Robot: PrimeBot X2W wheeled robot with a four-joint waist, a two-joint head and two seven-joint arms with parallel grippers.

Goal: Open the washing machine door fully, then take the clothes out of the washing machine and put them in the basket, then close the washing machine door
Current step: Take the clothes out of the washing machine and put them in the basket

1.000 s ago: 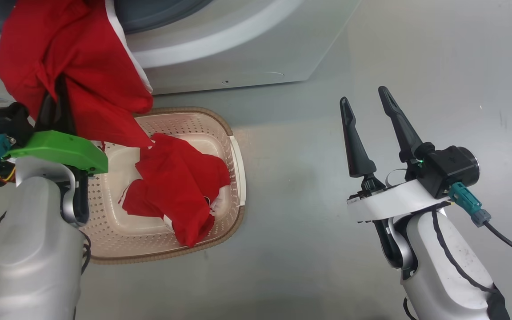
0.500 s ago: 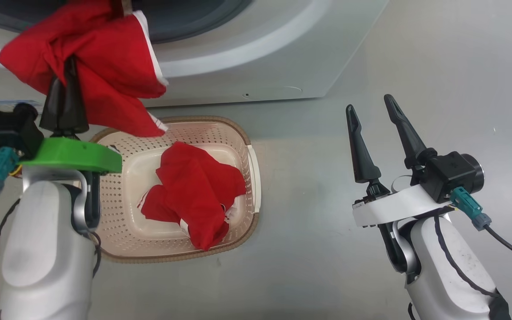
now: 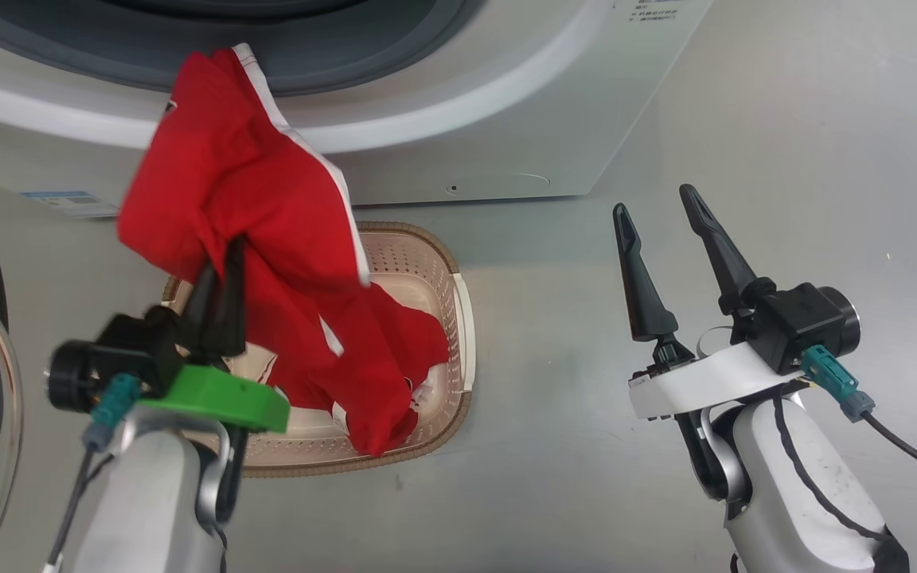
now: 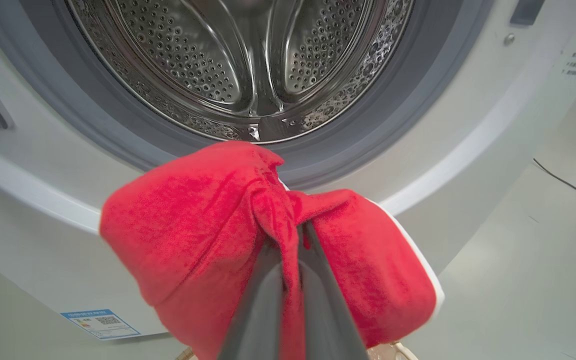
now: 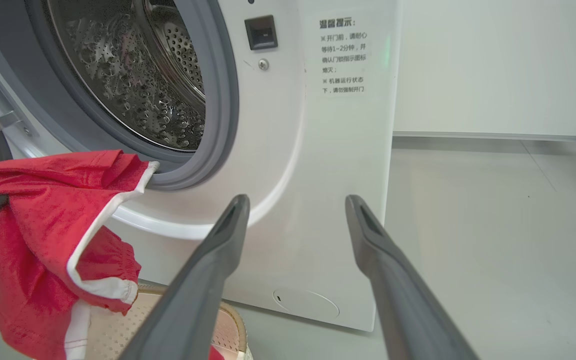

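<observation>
Moving the clothes (image 3: 251, 199), pinched in the left gripper (image 3: 224, 267), over the basket (image 3: 463, 318) with their lower end inside, calls next for lowering and releasing, while the right gripper (image 3: 656, 199) waits spread and empty.

Clothes (image 4: 188, 225) soft red cloth; drum (image 4: 208, 60) shiny perforated steel.
</observation>
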